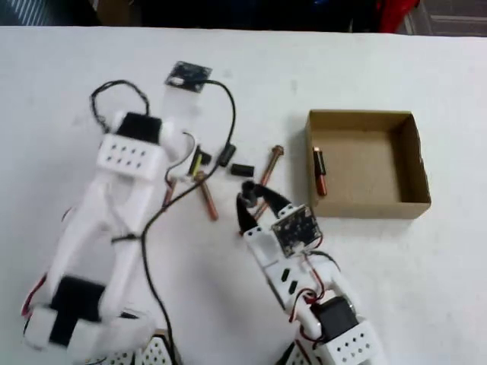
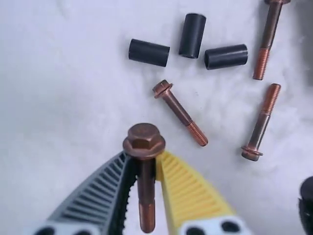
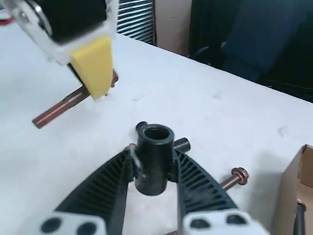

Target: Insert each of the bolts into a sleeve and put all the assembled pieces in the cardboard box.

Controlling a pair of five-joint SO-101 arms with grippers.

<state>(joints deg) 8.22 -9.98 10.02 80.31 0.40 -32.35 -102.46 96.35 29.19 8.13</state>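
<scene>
My left claw (image 2: 144, 157) was clamped on a copper flange-head bolt (image 2: 143, 188). Its fingers (image 2: 188, 196) were closed to the width of the shank, and the hex head stood clear just past the tips. On the white surface (image 2: 63, 98) beyond those tips lay three black sleeves (image 2: 149, 52) in a loose row. Three loose bolts (image 2: 180, 113) lay off to the yellow finger's side. The farthest of them was cut off at its head by the frame edge. A dark shape (image 2: 307, 196) at the edge on that same side was too cropped to identify.

My right claw (image 3: 152, 157) was closed on one upright sleeve (image 3: 155, 142) with its bore facing up. That sleeve hid most of two others lying just behind it.

From the high view, the cardboard box (image 1: 358, 120) sat just beyond the right claw and to its outer side. One assembled piece (image 1: 319, 171) lay inside against the wall nearest the claw. The markings on the circuit board (image 1: 295, 228) at my right wrist were too small to read. From above, my wrist and a black cable (image 1: 228, 122) covered most of the left claw.
</scene>
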